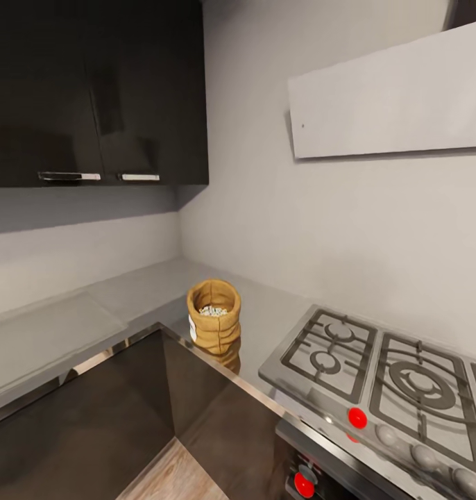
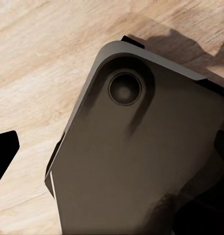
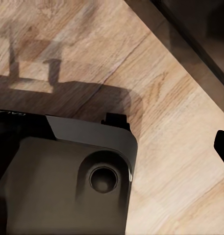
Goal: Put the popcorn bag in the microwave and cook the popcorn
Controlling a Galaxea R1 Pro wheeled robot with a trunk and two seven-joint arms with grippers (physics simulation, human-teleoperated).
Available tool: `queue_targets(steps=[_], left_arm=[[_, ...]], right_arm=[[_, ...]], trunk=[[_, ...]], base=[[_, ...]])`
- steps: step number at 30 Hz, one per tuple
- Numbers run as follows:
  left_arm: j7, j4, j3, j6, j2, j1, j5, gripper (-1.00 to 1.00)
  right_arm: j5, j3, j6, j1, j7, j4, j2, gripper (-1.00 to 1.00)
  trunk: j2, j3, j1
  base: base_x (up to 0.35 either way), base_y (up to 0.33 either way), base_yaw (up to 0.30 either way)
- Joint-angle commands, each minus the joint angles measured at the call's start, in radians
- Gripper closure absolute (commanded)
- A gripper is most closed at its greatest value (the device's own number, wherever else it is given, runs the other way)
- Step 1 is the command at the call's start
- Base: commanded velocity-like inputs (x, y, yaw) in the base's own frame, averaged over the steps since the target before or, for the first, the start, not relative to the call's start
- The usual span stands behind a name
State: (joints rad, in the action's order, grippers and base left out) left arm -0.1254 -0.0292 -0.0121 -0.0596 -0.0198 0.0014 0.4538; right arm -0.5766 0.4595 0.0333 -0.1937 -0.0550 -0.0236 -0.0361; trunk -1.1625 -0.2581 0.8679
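The popcorn bag (image 1: pixel 214 326), a tan burlap sack with a rolled rim and a white label, stands upright on the light grey countertop (image 1: pixel 148 285) near its inner corner. Pale popcorn (image 1: pixel 212 311) kernels show at its top. The microwave is out of view. In the left wrist view my left gripper (image 2: pixel 112 156) hangs open over the robot's dark base (image 2: pixel 141 161) and the wooden floor, its black fingertips (image 2: pixel 4 152) at the frame's two sides. In the right wrist view my right gripper (image 3: pixel 112 147) is open too, with one fingertip (image 3: pixel 223 147) at the edge.
A steel gas hob (image 1: pixel 384 368) with red knobs (image 1: pixel 357 418) lies right of the bag. Dark glossy wall cabinets (image 1: pixel 92 90) hang above the corner, and a pale hood (image 1: pixel 391 90) hangs above the hob. Dark base cabinets (image 1: pixel 92 417) form an L around the wooden floor (image 1: pixel 172 479).
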Motion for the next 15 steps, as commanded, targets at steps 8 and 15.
queue_targets(steps=[8, 15], left_arm=[[-0.004, -0.001, -0.001, -0.002, 0.0, 0.0, 0.005, -1.0], [-0.004, -0.001, -0.002, -0.002, 0.0, 0.0, 0.005, -1.0]], right_arm=[[-0.007, 0.008, 0.003, -0.001, -0.003, -0.002, -0.001, -1.0], [-0.004, 0.011, -0.004, -0.001, -0.007, -0.004, 0.005, -1.0]], trunk=[[0.056, 0.024, -0.031], [0.105, 0.046, -0.058]], base=[[0.0, 0.0, 0.0], [0.0, 0.0, 0.0]])
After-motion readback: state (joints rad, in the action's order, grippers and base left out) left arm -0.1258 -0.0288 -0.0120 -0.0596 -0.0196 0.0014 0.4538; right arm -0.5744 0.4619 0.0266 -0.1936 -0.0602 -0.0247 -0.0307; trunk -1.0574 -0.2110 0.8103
